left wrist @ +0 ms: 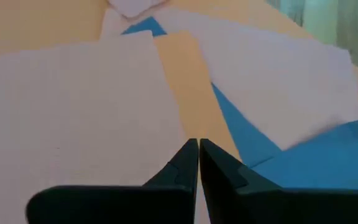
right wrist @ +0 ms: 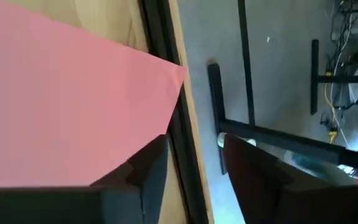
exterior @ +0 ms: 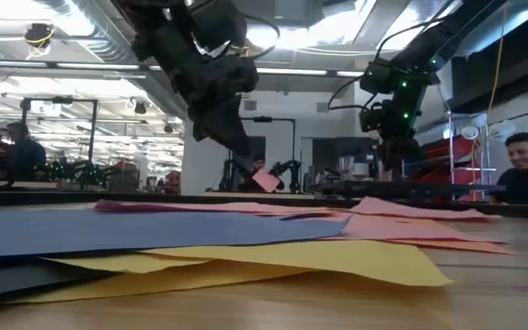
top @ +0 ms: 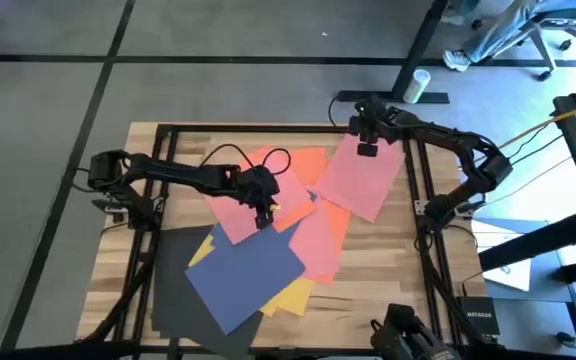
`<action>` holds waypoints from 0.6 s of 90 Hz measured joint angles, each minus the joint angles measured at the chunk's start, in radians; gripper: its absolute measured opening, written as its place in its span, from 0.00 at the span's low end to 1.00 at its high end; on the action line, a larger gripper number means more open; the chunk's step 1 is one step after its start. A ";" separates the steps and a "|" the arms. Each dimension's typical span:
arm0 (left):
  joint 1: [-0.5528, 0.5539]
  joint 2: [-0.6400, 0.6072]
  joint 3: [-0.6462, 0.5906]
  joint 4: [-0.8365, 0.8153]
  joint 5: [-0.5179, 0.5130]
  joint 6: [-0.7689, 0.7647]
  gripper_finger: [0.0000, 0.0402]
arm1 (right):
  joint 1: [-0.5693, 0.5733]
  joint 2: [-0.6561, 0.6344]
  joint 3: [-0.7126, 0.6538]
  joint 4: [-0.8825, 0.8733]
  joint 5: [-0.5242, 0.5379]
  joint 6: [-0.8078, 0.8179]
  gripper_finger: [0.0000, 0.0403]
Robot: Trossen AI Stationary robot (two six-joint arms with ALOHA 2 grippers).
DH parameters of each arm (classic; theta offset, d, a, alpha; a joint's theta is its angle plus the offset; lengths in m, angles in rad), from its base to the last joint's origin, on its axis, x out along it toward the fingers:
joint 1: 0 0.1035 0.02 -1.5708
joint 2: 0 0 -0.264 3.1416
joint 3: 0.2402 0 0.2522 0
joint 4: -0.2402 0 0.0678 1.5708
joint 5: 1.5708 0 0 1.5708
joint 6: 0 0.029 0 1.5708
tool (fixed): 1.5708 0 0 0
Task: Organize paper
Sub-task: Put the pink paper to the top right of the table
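wooden table (top: 388, 290) bears paper (top: 258, 270); left pincer (top: 264, 216) closed empty, right pincer (top: 366, 149) parted.

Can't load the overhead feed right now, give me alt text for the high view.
Coloured paper sheets lie overlapped on the wooden table. The left gripper, fingers shut, sits over a pink sheet mid-pile; the right gripper, open, is at the far edge of another pink sheet.

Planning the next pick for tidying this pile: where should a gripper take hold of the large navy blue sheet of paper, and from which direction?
Probably at the navy blue sheet's near corner, coming in from the table's front edge. That corner lies on top of the yellow paper and dark grey sheet, exposed, while its far edge is tucked under the pink sheets where the left gripper sits. It lies flat, so a low, sliding approach seems best.
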 joint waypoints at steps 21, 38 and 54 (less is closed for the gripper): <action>-0.005 -0.002 0.000 0.049 0.000 -0.003 0.00 | 0.111 0.000 0.000 -0.097 0.008 0.140 0.14; -0.014 -0.002 0.000 0.080 0.000 -0.002 0.00 | 0.229 -0.014 0.000 -0.257 -0.073 0.348 0.02; -0.022 -0.002 0.000 0.080 0.001 -0.003 0.00 | 0.361 -0.058 0.000 -0.411 -0.297 0.604 0.01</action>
